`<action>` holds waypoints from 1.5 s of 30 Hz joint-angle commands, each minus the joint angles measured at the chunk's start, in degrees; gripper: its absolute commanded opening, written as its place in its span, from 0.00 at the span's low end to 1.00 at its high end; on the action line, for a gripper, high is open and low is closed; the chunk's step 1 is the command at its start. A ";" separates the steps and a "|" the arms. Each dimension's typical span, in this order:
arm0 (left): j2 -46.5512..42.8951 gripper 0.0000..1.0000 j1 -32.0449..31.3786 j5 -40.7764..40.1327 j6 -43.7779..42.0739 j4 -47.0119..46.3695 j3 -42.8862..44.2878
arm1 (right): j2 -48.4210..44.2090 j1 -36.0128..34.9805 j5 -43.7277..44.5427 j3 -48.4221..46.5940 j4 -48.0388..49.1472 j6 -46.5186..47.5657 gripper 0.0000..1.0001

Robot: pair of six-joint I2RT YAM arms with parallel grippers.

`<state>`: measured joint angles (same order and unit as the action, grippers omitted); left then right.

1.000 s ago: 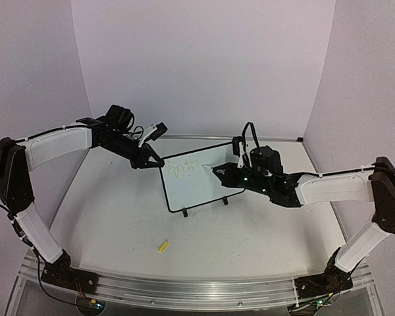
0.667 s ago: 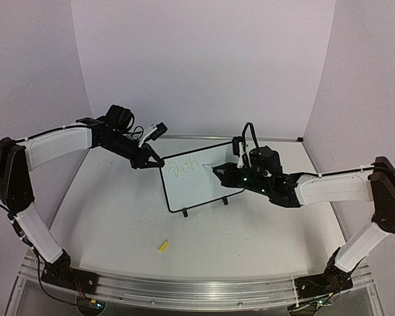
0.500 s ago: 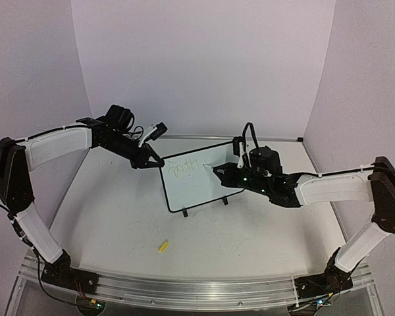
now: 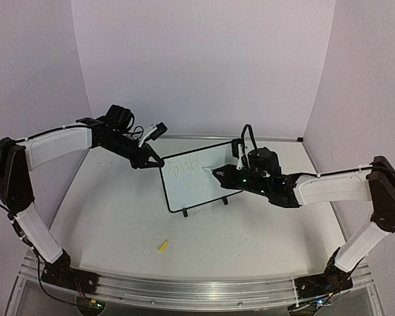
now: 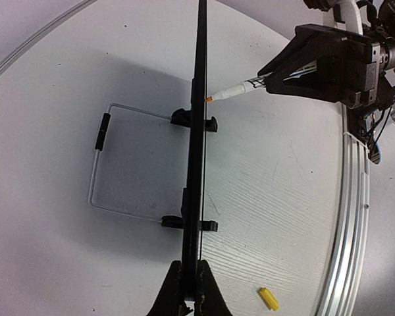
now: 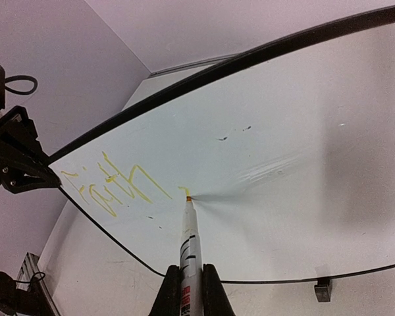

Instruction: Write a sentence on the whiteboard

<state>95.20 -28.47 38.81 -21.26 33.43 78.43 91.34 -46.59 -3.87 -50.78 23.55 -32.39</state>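
The small rectangular white whiteboard [image 4: 199,187], thinly framed in black, is found standing upright on its clip feet at mid-table, on the white table [image 4: 112,217]. Its upper left corner is clamped by the fully closed left gripper [image 4: 158,162]. A slim white marker pen [image 6: 188,240] is pinched in the closed right gripper [image 6: 188,271], with its tip pressed to the board just right of the faint yellow-green handwritten word [image 6: 112,185]. A small yellow cap [image 4: 162,247] is noted lying on the table nearer the arm bases.

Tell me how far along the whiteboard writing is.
Done: one yellow word on the whiteboard. In hand: left gripper clamps the board's edge; right gripper presses the marker tip beside that word. Left: the rest of the sentence.
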 commanded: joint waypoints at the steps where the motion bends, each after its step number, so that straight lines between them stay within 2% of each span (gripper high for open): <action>1: 1.54 0.00 -1.50 -2.59 -1.83 5.79 -0.39 | 0.56 0.20 -0.01 -0.46 0.12 -0.35 0.00; 11: 1.48 0.00 -1.50 -2.98 -1.92 5.77 -0.47 | -4.47 0.19 -3.28 0.75 2.43 2.03 0.00; 22: 0.68 0.00 -1.67 -3.45 -1.74 5.65 -0.74 | -9.72 0.73 -7.25 -0.19 -3.97 7.43 0.00; 30: 1.11 0.00 -2.04 -3.74 -1.48 5.44 -0.83 | -11.92 4.39 -12.80 1.39 -6.23 8.23 0.00; 36: 0.99 0.00 -2.21 -4.04 -1.39 5.43 -0.86 | -11.05 7.38 -16.89 1.96 -6.06 8.81 0.00; 45: 1.26 0.00 -2.38 -4.21 -1.17 5.34 -0.91 | -5.94 7.55 -18.84 -2.78 -5.60 9.89 0.00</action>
<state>95.18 -29.56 37.49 -21.15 32.46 78.43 83.02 -38.92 -20.69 -50.02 16.64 -23.71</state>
